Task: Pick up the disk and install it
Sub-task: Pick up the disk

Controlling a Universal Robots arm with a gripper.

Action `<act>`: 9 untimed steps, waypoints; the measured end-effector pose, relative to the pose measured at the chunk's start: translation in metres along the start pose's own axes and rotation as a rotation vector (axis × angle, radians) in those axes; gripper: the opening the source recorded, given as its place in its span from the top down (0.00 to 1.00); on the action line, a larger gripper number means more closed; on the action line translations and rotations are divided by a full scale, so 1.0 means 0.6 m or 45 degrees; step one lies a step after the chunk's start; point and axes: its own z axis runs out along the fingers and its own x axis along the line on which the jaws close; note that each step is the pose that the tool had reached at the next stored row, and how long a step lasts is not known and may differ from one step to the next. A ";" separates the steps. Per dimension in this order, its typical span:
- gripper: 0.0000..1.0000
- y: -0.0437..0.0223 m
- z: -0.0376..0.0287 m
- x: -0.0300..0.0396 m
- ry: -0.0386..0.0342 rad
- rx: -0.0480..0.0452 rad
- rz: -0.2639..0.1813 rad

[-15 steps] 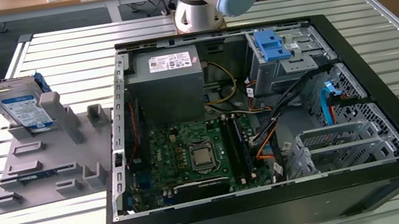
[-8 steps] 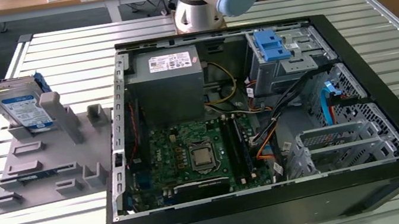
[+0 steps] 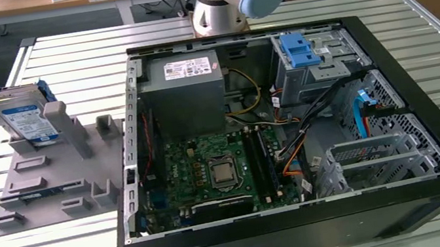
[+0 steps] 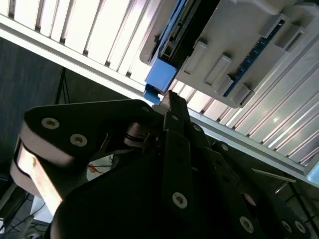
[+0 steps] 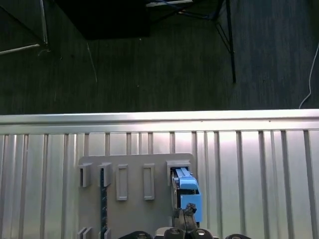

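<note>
So the black gripper (image 4: 168, 97) sits right over the top edge of the disk (image 3: 25, 120), a flat silver hard drive with a white-and-blue label in a blue plastic carrier, and it's closed on nothing, though I can't tell whether it's touching the blue at all. The disk stands on edge in a slot at the far end of the grey plastic fixture (image 3: 45, 191), on the slatted metal table (image 3: 379, 12) at the exterior view's left, just beside the open black computer case (image 3: 309, 238). Looks like the reach-and-grab stage to me, nothing lifted. To do it well I'd centre on the carrier, stay square to the drive's flat faces and keep any pull straight along the slot so it doesn't bind. The tall grey post (image 3: 57, 122) hugging the drive is the tight spot. Inside the case: grey power supply box (image 3: 188, 92), green motherboard (image 3: 206, 172), and orange and black cables (image 3: 324, 113) draped toward the bare metal cage (image 3: 379, 151) on the near side.
</note>
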 end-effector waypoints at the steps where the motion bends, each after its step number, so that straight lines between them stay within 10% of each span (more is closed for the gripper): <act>1: 0.89 0.000 0.000 0.000 0.0010 0.000 -0.023; 9: 0.89 0.000 0.000 0.000 0.0025 0.000 -0.065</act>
